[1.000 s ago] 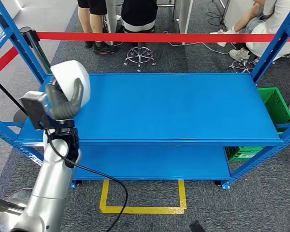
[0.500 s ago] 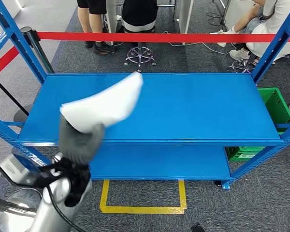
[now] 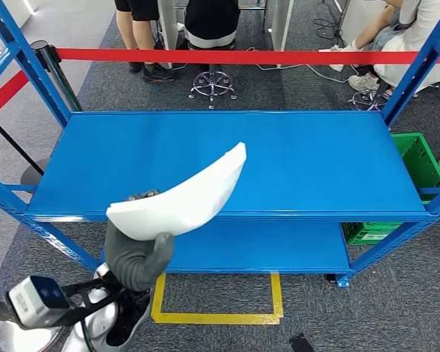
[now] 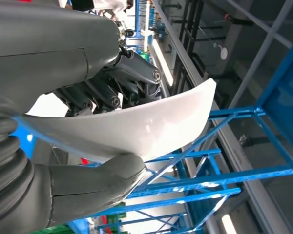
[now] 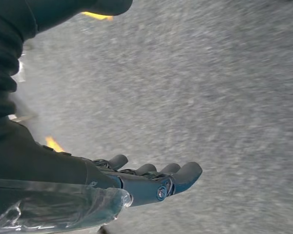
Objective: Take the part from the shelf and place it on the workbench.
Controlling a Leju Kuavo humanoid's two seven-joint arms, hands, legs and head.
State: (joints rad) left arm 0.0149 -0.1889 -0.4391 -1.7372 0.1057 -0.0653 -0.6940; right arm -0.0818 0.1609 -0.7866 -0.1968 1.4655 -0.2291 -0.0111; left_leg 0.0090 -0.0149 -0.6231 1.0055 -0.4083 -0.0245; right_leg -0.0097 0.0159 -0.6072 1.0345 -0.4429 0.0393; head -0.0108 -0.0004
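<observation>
Part (image 3: 187,196) is in the left hand (image 3: 136,253), a curved white shell pinched at one end; thumb (image 4: 100,183) beneath, darker fingers (image 4: 112,92) over the upper face, so the long free end cantilevers out over the front edge of the blue shelf (image 3: 295,161); held clear of the deck, not resting on it. Grip at the end rather than the middle probably follows from how the piece was reachable; judgement: it leaves the far tip prone to sag or swing once the robot turns. Right hand (image 5: 152,178) hangs over grey carpet (image 5: 229,87), fingers extended and apart, holding nothing; likely kept low to stay out of the way. Workbench not identifiable here; carry step under way, placing not yet done.
</observation>
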